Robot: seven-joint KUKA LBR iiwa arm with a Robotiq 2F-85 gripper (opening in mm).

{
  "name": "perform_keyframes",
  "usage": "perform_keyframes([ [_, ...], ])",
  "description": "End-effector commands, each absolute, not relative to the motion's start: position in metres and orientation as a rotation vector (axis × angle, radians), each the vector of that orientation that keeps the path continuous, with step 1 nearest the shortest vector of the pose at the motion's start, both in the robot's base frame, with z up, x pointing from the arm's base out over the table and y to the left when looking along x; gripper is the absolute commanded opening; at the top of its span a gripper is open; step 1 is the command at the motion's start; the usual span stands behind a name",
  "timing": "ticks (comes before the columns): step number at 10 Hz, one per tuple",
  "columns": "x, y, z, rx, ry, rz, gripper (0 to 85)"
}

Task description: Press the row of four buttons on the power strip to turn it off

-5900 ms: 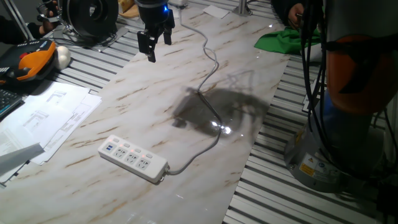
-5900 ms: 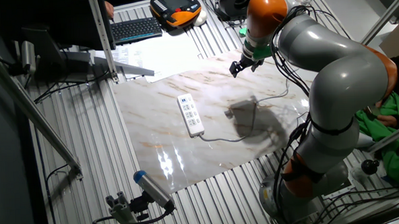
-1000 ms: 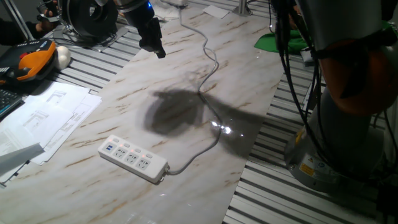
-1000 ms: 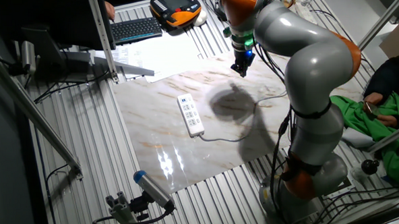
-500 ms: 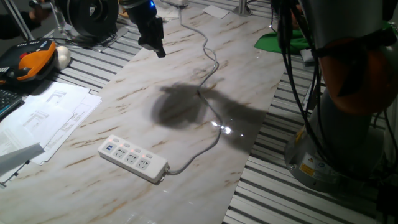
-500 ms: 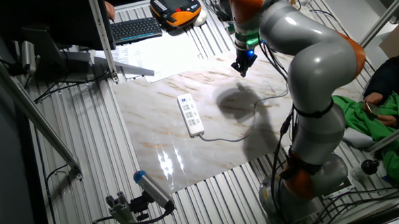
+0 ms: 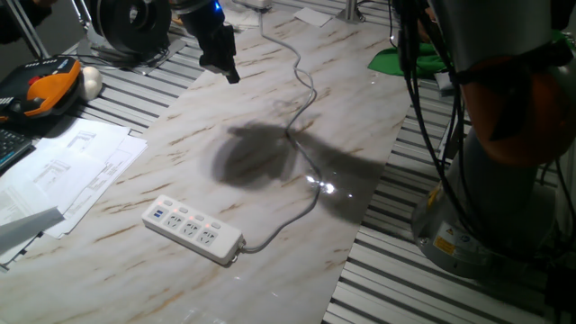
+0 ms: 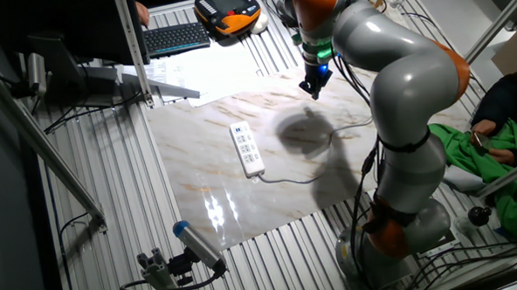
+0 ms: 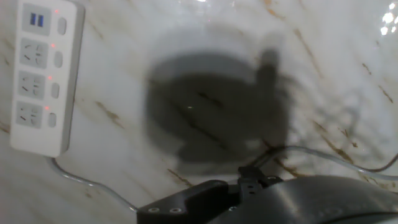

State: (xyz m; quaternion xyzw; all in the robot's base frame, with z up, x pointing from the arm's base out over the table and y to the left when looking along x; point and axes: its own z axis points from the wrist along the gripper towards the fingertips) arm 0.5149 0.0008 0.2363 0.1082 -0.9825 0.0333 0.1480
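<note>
The white power strip (image 7: 193,229) lies flat near the front left of the marble slab, with its blue-marked end to the left. It also shows in the other fixed view (image 8: 246,149) and at the left edge of the hand view (image 9: 38,78). The row of four buttons (image 9: 56,73) runs along its long edge, three of them with a small red light beside them. My gripper (image 7: 229,72) hangs high over the slab's far left part, well away from the strip. It is shut, so no gap between the fingers shows (image 8: 313,92). Dark hand housing (image 9: 298,199) fills the bottom of the hand view.
The strip's thin cable (image 7: 309,200) curves across the slab toward the back. Papers (image 7: 72,171), an orange pendant (image 7: 49,85) and a black spool (image 7: 130,27) lie to the left. A green cloth (image 7: 405,58) and the arm's base (image 7: 486,216) are at the right.
Since about six seconds ago the hand has turned and shut, and its shadow moved toward the strip. Over the last second it has hardly moved.
</note>
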Motion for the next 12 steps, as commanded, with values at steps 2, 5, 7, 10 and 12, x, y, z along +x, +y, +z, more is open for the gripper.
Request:
perform_keyframes([
  [2, 0.513, 0.003, 0.235, 0.267, -2.801, 0.077, 0.0],
  [5, 0.484, 0.042, 0.228, 0.163, -2.814, 0.063, 0.0],
  [7, 0.463, 0.073, 0.212, 0.093, -2.851, 0.075, 0.0],
  [10, 0.439, 0.106, 0.190, -0.015, -2.897, 0.073, 0.0],
  [12, 0.443, 0.120, 0.187, -0.062, -2.899, 0.050, 0.0],
])
